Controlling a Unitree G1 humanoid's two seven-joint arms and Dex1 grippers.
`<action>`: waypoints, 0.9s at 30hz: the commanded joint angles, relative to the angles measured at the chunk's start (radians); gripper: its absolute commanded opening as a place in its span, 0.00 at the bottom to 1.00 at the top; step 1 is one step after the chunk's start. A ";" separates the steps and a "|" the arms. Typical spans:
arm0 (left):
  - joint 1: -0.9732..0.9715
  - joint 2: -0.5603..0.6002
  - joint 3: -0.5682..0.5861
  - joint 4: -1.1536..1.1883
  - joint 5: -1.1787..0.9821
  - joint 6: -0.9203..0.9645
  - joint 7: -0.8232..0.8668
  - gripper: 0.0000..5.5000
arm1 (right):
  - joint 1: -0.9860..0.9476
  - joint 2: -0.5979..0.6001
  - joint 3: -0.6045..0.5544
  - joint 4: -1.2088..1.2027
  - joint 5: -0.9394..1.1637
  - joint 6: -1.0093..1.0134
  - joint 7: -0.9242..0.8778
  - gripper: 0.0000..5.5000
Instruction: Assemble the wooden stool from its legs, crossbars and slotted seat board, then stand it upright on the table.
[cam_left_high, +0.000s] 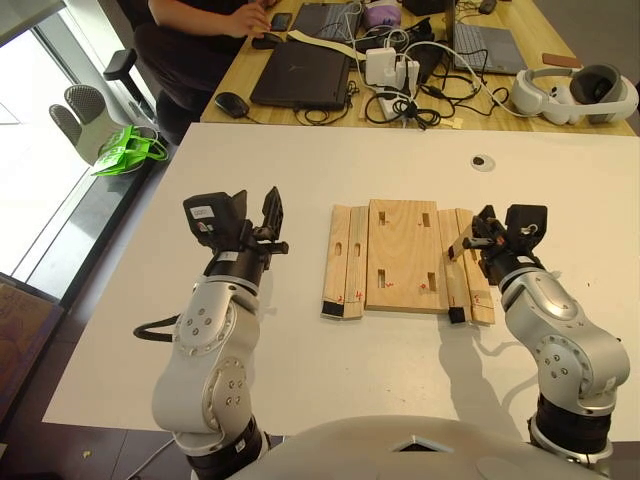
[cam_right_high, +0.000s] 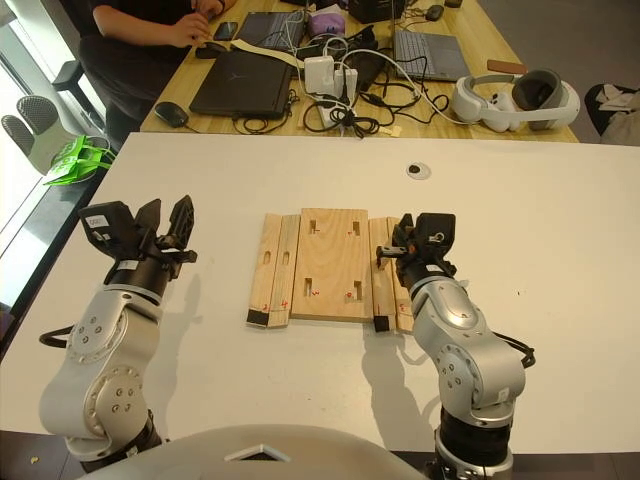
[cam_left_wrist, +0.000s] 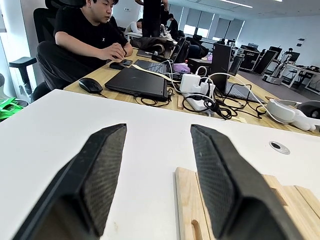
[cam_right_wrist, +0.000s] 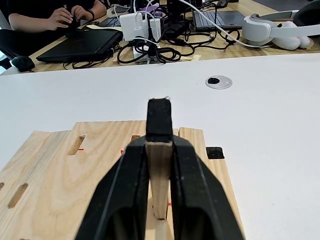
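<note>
The slotted seat board (cam_left_high: 405, 255) lies flat in the middle of the white table (cam_left_high: 300, 170). Two wooden pieces (cam_left_high: 341, 262), one with a black end, lie against its left side, and more pieces (cam_left_high: 484, 300) lie along its right side. My right gripper (cam_left_high: 472, 243) is at the board's right edge, shut on a wooden leg (cam_right_wrist: 160, 175) whose black-capped end (cam_right_wrist: 160, 117) sticks out past the fingers. My left gripper (cam_left_high: 272, 225) hangs open over bare table, left of the wooden parts, with nothing between its fingers (cam_left_wrist: 100, 175).
A round cable hole (cam_left_high: 484, 161) sits in the table behind the board. Beyond the far edge is a wooden desk with a laptop (cam_left_high: 300, 78), cables, a power strip (cam_left_high: 392, 68) and a headset (cam_left_high: 575, 92). A person sits there.
</note>
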 joint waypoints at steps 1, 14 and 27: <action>0.019 -0.034 -0.014 -0.012 -0.018 0.004 0.027 0.43 | -0.010 0.015 -0.016 0.005 -0.009 0.038 0.003 0.07; 0.023 -0.010 -0.021 0.018 -0.048 -0.049 0.057 0.43 | -0.030 -0.002 -0.044 0.083 -0.059 0.176 0.061 0.07; -0.014 0.011 -0.024 0.065 -0.049 -0.103 0.062 0.43 | -0.203 0.047 0.086 0.371 -0.177 -0.058 0.121 0.07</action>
